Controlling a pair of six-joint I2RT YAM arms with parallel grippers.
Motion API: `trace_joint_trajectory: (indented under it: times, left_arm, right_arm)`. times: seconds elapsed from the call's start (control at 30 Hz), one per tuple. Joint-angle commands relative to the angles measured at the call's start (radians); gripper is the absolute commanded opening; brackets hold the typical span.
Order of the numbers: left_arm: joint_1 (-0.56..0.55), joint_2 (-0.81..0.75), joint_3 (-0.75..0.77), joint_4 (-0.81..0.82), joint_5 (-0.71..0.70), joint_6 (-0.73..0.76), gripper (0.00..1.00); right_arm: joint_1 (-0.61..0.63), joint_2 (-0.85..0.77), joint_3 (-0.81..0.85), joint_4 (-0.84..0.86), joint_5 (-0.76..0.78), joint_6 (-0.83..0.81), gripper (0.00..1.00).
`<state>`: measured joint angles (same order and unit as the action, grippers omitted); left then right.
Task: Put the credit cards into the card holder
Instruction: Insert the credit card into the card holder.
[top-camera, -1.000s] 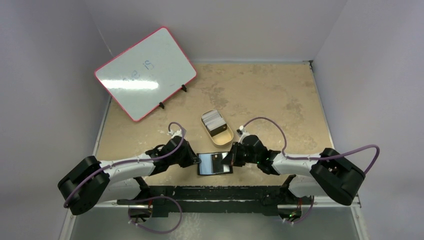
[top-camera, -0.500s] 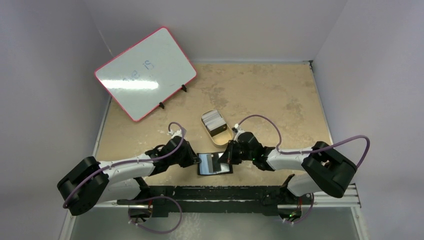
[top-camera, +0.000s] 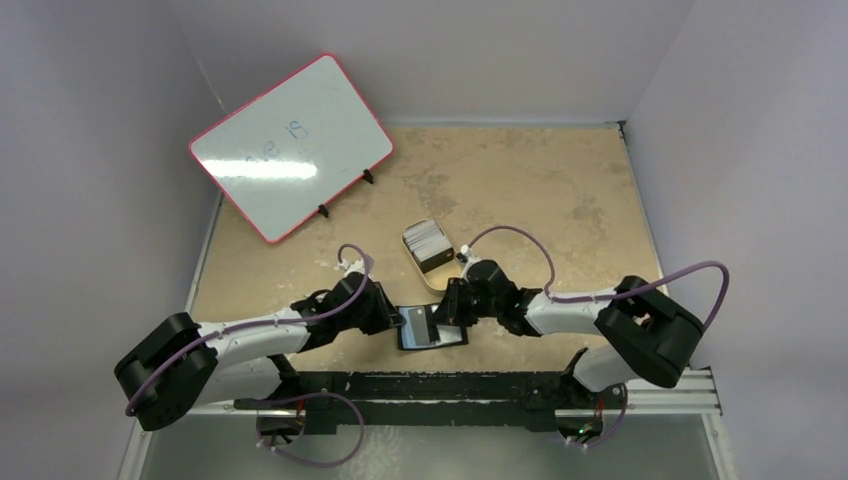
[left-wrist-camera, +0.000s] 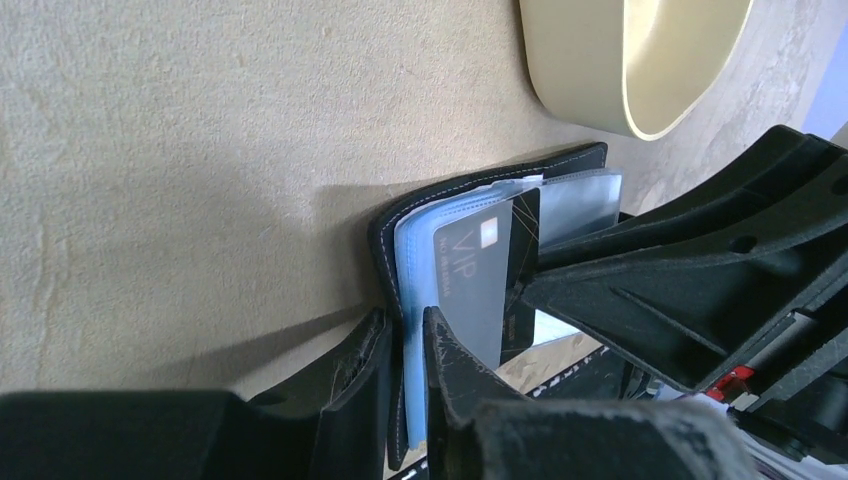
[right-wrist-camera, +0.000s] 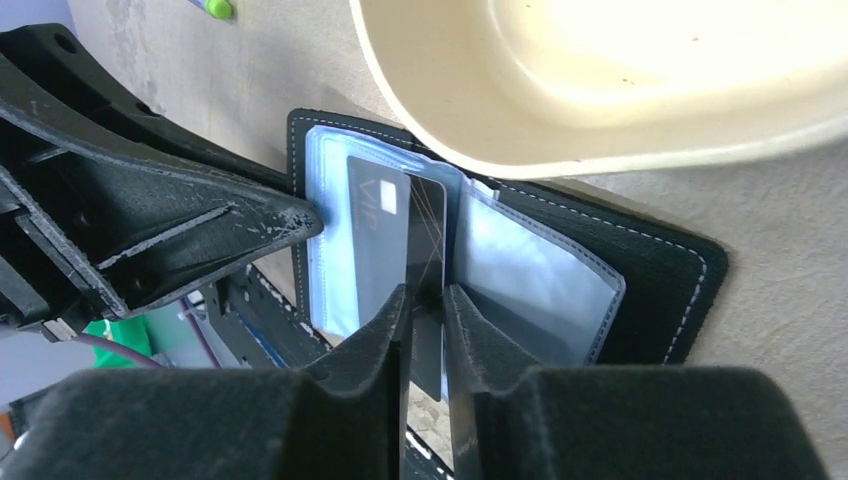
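Note:
The card holder lies open near the table's front edge, black with bluish clear sleeves. My left gripper is shut on its left edge, pinching the black cover and a blue sleeve. My right gripper is opening around a dark credit card marked VIP, which is partly inside a sleeve of the card holder. The card lies flat over the left half of the card holder. The other credit cards are a whitish stack in the tan tin.
The tan oval tin stands just behind the card holder, close to my right gripper; its rim overhangs the wallet in the right wrist view. A pink-framed whiteboard stands propped at the back left.
My right gripper has moved left toward the left gripper, carrying the dark card further over the open card holder. The left arm has held still.

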<state>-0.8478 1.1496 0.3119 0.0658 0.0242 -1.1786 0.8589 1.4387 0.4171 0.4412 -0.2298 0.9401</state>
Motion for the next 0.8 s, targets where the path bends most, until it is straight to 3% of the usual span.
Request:
trace_joint_trajectory:
  times: [0.0, 0.2, 0.47, 0.77]
  left_arm:
    - [-0.008, -0.006, 0.006, 0.056, 0.012, -0.018, 0.17]
    - [-0.010, -0.026, 0.008, 0.050, 0.003, -0.024, 0.20]
    - [-0.011, -0.022, 0.008, 0.050, -0.002, -0.030, 0.21]
    - [-0.014, -0.027, 0.006, 0.049, -0.004, -0.030, 0.15]
  right_arm:
    - [0.009, -0.024, 0.059, -0.051, 0.014, -0.033, 0.22]
    - [0.008, -0.111, 0.054, -0.119, 0.048, -0.035, 0.31]
    - [0.008, -0.099, 0.068, -0.121, 0.052, -0.033, 0.39]
    - [0.008, -0.067, 0.077, -0.115, 0.054, -0.036, 0.42]
